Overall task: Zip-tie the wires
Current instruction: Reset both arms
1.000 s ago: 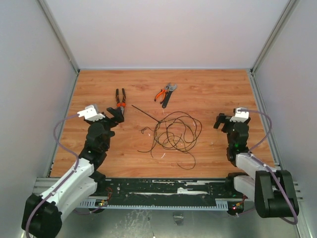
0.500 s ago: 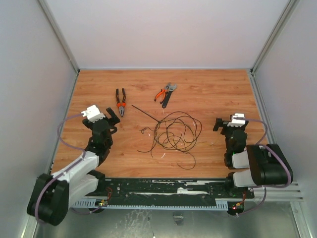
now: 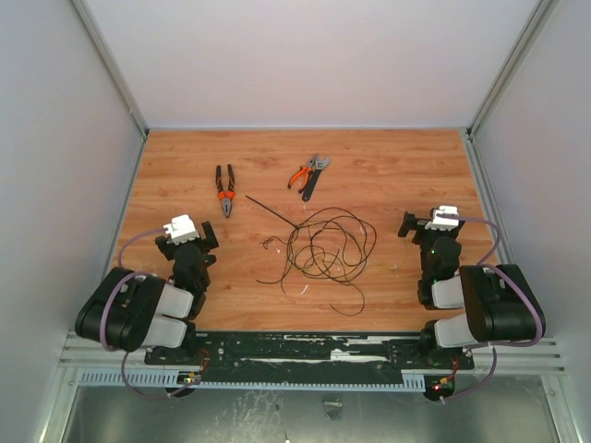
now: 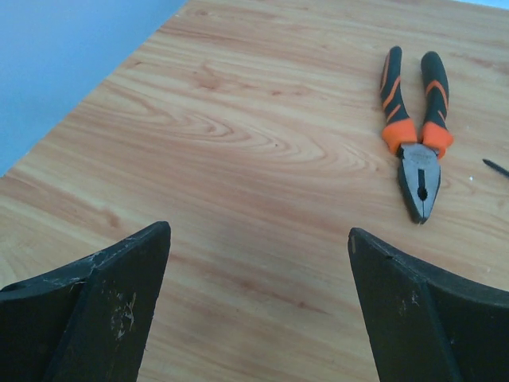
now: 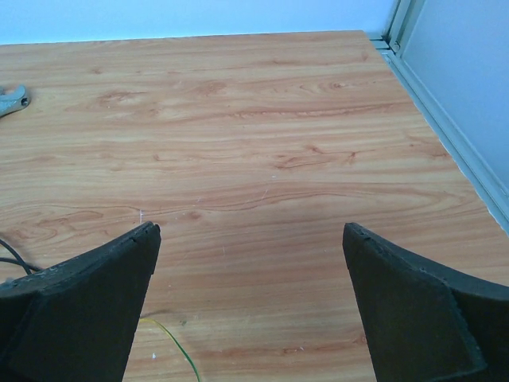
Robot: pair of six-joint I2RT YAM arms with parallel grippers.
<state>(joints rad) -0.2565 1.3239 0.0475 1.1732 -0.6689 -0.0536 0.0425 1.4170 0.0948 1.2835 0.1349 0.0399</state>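
Observation:
The wires [image 3: 325,249] lie as a loose black tangle of loops in the middle of the table; a small bit of them shows at the left edge of the right wrist view [image 5: 9,256]. The zip tie [image 3: 271,212], a thin straight black strip, lies just up-left of the tangle, its tip touching it; its end shows in the left wrist view [image 4: 495,167]. My left gripper [image 3: 186,242] sits folded back at the near left, open and empty [image 4: 258,239]. My right gripper [image 3: 417,227] is folded back at the near right, also open and empty [image 5: 250,235].
Orange-handled pliers [image 3: 224,190] [image 4: 417,135] lie ahead of the left gripper. A second orange-handled tool [image 3: 308,174] lies at the back centre, its metal tip in the right wrist view [image 5: 11,101]. A thin yellow-green wire [image 5: 171,342] lies near the right gripper. Grey walls enclose the table.
Both arms have drawn back toward their bases and folded down; the left arm moved most. The grippers stayed open. Wires, zip tie and tools did not move.

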